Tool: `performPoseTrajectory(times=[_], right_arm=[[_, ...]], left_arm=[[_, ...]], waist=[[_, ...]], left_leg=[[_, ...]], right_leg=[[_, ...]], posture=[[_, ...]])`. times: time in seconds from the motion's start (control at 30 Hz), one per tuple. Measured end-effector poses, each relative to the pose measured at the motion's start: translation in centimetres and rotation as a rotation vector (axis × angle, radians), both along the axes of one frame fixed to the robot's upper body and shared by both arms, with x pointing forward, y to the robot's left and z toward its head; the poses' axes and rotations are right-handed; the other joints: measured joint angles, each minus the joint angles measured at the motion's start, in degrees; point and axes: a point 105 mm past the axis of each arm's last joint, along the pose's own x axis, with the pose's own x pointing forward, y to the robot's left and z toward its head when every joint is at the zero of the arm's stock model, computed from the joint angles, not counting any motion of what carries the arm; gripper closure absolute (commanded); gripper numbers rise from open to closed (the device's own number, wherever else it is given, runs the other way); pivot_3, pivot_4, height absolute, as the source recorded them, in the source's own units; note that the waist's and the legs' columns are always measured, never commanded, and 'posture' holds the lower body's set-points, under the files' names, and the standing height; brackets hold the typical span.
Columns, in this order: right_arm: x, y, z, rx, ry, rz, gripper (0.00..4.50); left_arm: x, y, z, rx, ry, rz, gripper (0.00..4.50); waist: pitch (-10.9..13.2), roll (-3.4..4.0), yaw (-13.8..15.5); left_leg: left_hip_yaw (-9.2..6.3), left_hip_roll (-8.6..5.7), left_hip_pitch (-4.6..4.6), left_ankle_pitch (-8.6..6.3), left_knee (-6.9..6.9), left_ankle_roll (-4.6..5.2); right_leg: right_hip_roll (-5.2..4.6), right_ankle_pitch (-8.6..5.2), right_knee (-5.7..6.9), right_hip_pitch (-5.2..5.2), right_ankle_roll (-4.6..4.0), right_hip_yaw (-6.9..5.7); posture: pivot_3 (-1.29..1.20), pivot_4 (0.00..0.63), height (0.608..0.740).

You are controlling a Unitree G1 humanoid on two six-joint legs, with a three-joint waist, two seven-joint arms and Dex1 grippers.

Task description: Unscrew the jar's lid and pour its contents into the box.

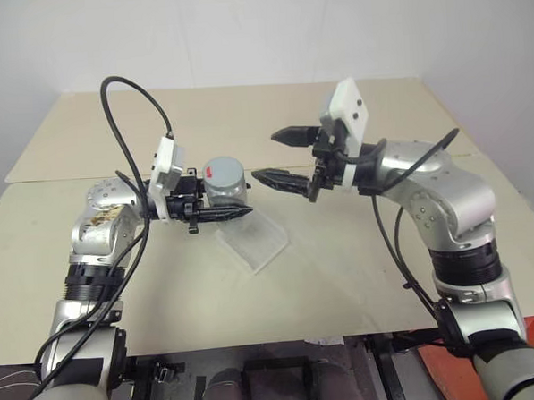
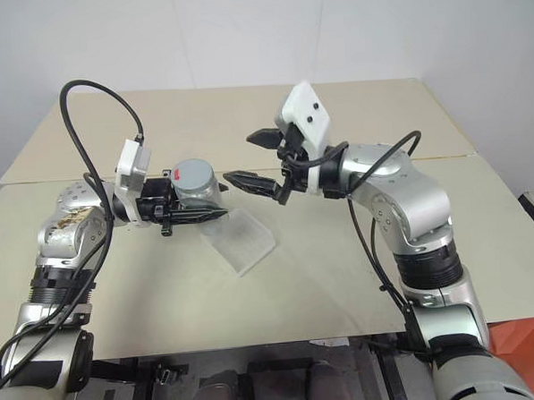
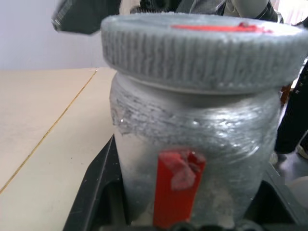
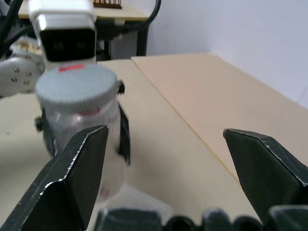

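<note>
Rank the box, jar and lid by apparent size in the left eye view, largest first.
1. box
2. jar, partly hidden by the left gripper
3. lid, as wide as the jar but flatter

1. You have one jar [image 1: 223, 186] in front of you, standing upright.
2. You can count one lid [image 1: 223, 172] on it, grey and ribbed at the rim.
3. You see one box [image 1: 254, 239] on the table, a shallow translucent tray.
4. You have one beige table [image 1: 343, 277] under it all.
5. You are working with two grippers: one left gripper [image 1: 215, 209] and one right gripper [image 1: 278, 156].
</note>
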Motion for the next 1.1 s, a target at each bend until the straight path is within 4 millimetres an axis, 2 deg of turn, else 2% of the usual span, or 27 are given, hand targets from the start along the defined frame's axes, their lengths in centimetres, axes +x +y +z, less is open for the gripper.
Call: performPoseTrajectory(times=[0.1, 0.27, 0.5, 0.83, 0.93, 1.03, 1.1], right_arm=[[-0.9, 0.1, 0.1, -0.007, -0.006, 0.044, 0.04], [-2.7, 1.5, 0.7, 0.023, -0.009, 0.127, 0.04], [-2.7, 3.5, 0.8, 0.035, 0.002, 0.126, 0.04], [-1.9, 4.4, 0.1, 0.025, 0.033, 0.106, 0.04], [-1.9, 4.5, 0.0, 0.024, 0.038, 0.110, 0.58], [-2.0, 4.7, -0.1, 0.021, 0.043, 0.120, 1.57], [-2.0, 4.7, -0.1, 0.019, 0.044, 0.123, 1.73]], left_arm=[[0.2, 0.0, -0.2, -0.004, 0.012, 0.005, 2.56], [0.2, -0.5, -0.4, -0.014, 0.020, -0.001, 2.56], [0.2, -1.0, -0.7, -0.011, 0.030, -0.017, 2.56], [0.2, -1.0, -0.8, -0.010, 0.034, -0.015, 2.56], [0.2, -1.0, -0.8, -0.010, 0.034, -0.015, 2.56], [0.3, -1.0, -0.8, -0.011, 0.033, -0.012, 2.56], [0.3, -1.0, -0.8, -0.011, 0.033, -0.012, 2.56]], waist=[[0.00, 0.00, -0.04], [0.00, 0.00, -0.16], [0.00, 0.00, -0.10], [0.00, 0.00, -0.08], [0.00, 0.00, -0.09], [0.00, 0.00, -0.10], [0.00, 0.00, -0.10]], left_leg=[[-0.01, 0.00, 0.01, 0.00, 0.00, 0.00], [-0.01, 0.01, 0.02, 0.00, 0.00, 0.00], [-0.01, 0.01, 0.01, 0.00, 0.00, -0.01], [-0.01, 0.01, 0.00, 0.00, 0.00, 0.00], [-0.01, 0.01, 0.01, 0.00, 0.00, 0.00], [-0.02, 0.01, 0.01, 0.00, 0.00, 0.00], [-0.01, 0.01, 0.01, 0.00, 0.00, 0.00]], right_leg=[[0.00, 0.00, -0.02, -0.01, 0.00, 0.01], [0.01, 0.00, -0.01, -0.01, 0.00, 0.01], [0.01, 0.00, 0.02, -0.01, 0.00, 0.00], [0.01, 0.00, 0.02, 0.00, 0.00, 0.00], [0.01, 0.00, 0.01, 0.00, 0.00, 0.00], [0.01, 0.00, 0.02, 0.00, 0.00, 0.00], [0.01, 0.00, 0.02, 0.00, 0.00, 0.00]], posture=[[0.00, 0.150, 0.740], [0.00, 0.150, 0.740], [0.00, 0.150, 0.740], [0.00, 0.150, 0.740], [0.00, 0.150, 0.740], [0.00, 0.150, 0.740], [0.00, 0.150, 0.740]])
